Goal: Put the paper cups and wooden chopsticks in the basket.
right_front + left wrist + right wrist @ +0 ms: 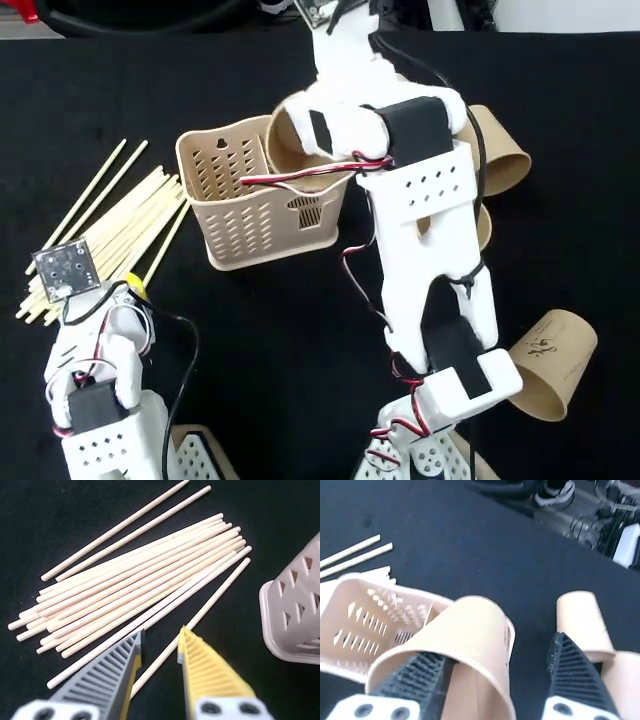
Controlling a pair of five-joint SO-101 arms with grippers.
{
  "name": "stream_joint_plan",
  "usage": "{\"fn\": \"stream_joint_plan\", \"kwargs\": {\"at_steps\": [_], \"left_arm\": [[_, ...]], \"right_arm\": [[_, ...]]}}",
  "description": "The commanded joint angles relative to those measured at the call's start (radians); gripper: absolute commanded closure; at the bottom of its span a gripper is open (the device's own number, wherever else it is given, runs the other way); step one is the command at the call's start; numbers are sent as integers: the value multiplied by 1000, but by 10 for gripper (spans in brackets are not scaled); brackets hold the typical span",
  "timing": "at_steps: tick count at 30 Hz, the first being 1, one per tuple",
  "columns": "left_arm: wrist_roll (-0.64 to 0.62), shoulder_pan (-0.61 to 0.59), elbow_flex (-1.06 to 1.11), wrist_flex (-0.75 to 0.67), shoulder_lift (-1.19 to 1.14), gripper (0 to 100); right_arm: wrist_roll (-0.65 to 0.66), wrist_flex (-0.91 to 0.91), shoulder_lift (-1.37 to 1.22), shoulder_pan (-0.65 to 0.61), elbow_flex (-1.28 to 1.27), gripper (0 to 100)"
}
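Paper cup (470, 630) will, by my judgement, handle as a light, thin-walled thing that dents under a hard squeeze and may slip on its smooth skin. The wall just under the rolled rim, pinched from inside and outside, looks the best place to take hold. It is plain tan and tapered, with its mouth turned toward the right gripper (492, 647). That gripper's black jaws stand wide: one reaches into the mouth, while the other sits outside with a gap to the wall, so nothing is clamped. The cup leans at the rim of the beige slotted basket (350, 595), beside the inner jaw, but whether it hangs over the opening I cannot tell. Past the outer jaw another cup (582, 620) lies on its side on the black table (250, 350). The wooden chopsticks (135, 580) are pale, slender, stiff and apt to roll. They lie in a loose sheaf just ahead of the left gripper (160, 637). Its grey and yellow jaws stand narrowly apart, with one stray stick (215, 592) running between the tips, not pinched. Mid-length seems the steadiest grip.
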State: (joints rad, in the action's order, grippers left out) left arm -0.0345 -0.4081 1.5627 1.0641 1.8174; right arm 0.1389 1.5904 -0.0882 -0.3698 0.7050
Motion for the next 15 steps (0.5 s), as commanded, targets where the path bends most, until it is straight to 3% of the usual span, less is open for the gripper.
{"fn": "stream_joint_plan", "kwargs": {"at_steps": [1,7,15], "left_arm": [[14,8,-4,-18,3,873],[14,10,-4,-18,3,873],[14,10,10,-44,3,873]], "right_arm": [[8,74,47,-9,53,712],[80,155,44,-8,47,819],[84,-52,-8,60,48,843]]}}
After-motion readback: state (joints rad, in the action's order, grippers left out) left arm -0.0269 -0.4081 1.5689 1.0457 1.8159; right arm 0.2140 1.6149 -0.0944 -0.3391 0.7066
